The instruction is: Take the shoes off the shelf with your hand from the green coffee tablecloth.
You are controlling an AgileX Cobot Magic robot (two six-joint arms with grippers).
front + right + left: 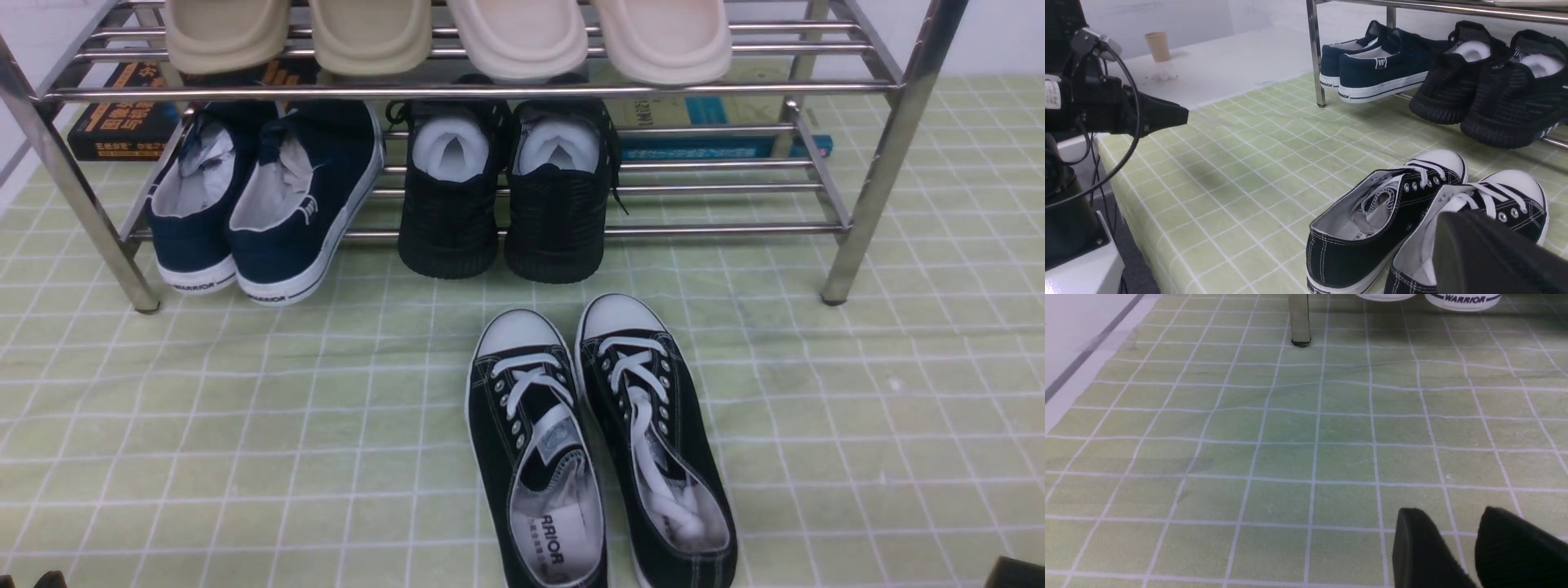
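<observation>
Canvas shoes on the checked cloth, my grippers at either side.
From the left I see my matte black left fingers [1419,551] parted on nothing, smooth navy pair [294,204] and ribbed mesh pair [555,196] on the tubular chrome rack [878,171], then the black canvas shoes [490,400] with rounded white toes, laid on the creased green cloth [269,457] before it, and my right fingers [1478,253], clenched and empty.

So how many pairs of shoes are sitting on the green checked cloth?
1: the black canvas sneakers, side by side in front of the rack. The other pairs are up on the rack; none appears hidden.
</observation>
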